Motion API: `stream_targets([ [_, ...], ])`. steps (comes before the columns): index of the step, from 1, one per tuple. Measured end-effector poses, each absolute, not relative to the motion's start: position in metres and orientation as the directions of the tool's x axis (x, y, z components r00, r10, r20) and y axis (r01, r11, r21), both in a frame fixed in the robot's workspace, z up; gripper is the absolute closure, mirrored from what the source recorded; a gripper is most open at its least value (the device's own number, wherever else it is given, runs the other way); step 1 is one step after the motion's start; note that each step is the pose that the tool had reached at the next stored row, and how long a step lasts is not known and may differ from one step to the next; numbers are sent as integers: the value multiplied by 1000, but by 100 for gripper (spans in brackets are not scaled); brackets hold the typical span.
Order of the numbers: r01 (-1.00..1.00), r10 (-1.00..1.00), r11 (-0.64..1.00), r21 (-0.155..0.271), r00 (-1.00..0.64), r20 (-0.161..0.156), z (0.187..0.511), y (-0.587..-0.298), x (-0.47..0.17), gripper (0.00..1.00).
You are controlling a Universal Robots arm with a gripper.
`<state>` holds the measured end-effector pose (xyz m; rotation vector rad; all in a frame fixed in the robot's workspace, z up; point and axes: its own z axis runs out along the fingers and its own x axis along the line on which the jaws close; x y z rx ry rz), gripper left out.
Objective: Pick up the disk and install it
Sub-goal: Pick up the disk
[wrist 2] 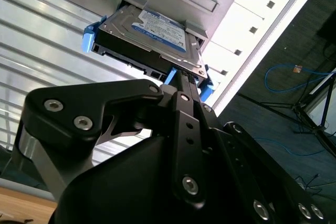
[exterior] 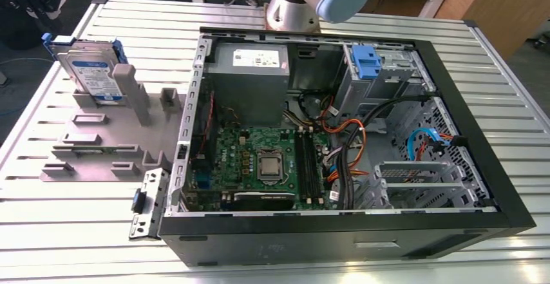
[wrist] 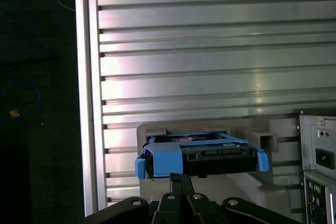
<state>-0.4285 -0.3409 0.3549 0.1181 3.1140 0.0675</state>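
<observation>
Ribbed aluminium table (exterior: 51,232) fills my exterior view, carrying an open black computer case (exterior: 491,161) lying on its side. Inside the case I see a green motherboard (exterior: 266,161), a grey power supply box (exterior: 249,78) and a blue plastic bracket (exterior: 365,62) in the drive cage. The arm's base (exterior: 310,4) rises at the table's far edge, behind the case.

A grey slotted holder (exterior: 94,149) sits beside the case, toward the table's edge on the exterior view's left. The disk (exterior: 90,71) stands upright on its edge in the holder's far end, near the table's far corner on that side, its white-and-blue label facing out and blue rails around it.

In both wrist views the gripper (wrist: 181,178) (wrist 2: 180,77) points toward the disk (wrist: 210,158) (wrist 2: 157,30). Its jaws look pressed together with nothing pinched between them. I cannot tell whether the tips touch the disk.
</observation>
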Motion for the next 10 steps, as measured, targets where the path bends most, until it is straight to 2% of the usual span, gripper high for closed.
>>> stream_targets([
  [10, 54, 55, 998, 44, -998, -23, 355, -341, -429, 89],
])
